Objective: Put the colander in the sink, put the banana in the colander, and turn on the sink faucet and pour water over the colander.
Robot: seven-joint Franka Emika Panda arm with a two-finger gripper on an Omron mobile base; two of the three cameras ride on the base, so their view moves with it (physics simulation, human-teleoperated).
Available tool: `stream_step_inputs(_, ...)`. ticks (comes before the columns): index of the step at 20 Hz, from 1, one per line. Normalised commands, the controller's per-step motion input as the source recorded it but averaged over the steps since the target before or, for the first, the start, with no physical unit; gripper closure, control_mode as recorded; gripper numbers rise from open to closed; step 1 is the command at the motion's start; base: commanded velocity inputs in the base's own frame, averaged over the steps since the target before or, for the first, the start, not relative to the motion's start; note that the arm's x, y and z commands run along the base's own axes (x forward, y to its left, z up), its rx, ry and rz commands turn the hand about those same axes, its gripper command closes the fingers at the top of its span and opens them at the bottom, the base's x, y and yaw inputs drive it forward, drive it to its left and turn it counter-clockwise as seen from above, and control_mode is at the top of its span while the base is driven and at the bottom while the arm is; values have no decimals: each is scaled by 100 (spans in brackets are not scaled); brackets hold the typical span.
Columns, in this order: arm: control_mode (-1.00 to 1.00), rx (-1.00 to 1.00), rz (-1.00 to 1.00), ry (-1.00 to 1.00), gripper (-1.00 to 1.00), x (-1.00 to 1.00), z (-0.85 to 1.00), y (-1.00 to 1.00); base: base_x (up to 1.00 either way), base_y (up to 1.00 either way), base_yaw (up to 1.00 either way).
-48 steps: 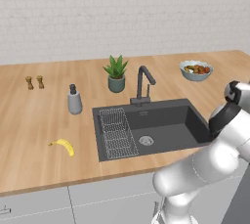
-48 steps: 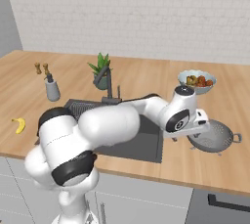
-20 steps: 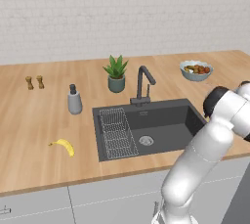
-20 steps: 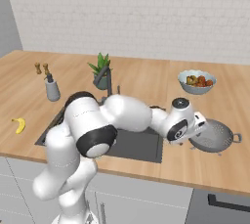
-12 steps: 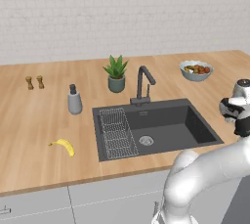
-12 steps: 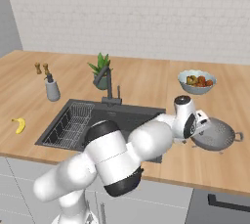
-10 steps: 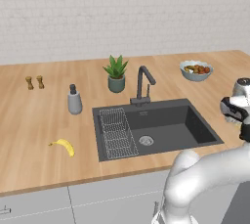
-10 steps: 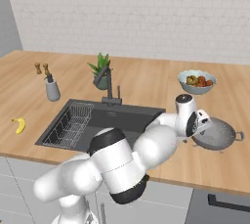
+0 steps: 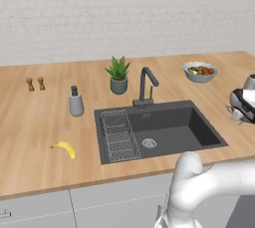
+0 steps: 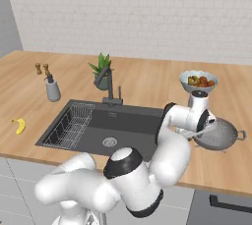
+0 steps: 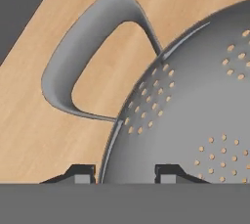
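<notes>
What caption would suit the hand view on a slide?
Gripper straddling the colander rim beside its looped handle, on the wooden counter.

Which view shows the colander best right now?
The right base view: the whole colander sits on the counter right of the sink, with the tool at its left rim. The hand view gives a close-up of one rim handle and perforated wall. The left base view has the tool at its right edge, hiding the colander.

hand (image 11: 124, 173) narrowed, straddling colander (image 11: 195, 115) rim
</notes>
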Motion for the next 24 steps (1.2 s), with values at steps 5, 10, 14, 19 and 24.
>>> stream_step_inputs(5,-100,12,20,-2,100,-37,0,15,0,0,0)
stream_step_inputs(10,-100,0,32,-10,100,-39,0,53,0,0,0)
stream_step_inputs(14,-100,-4,45,-13,100,-33,4,64,0,0,0)
stream_step_inputs(19,-100,-1,64,-11,100,-17,6,71,0,0,0)
stream_step_inputs(24,-100,-1,73,-13,100,-4,8,72,0,0,0)
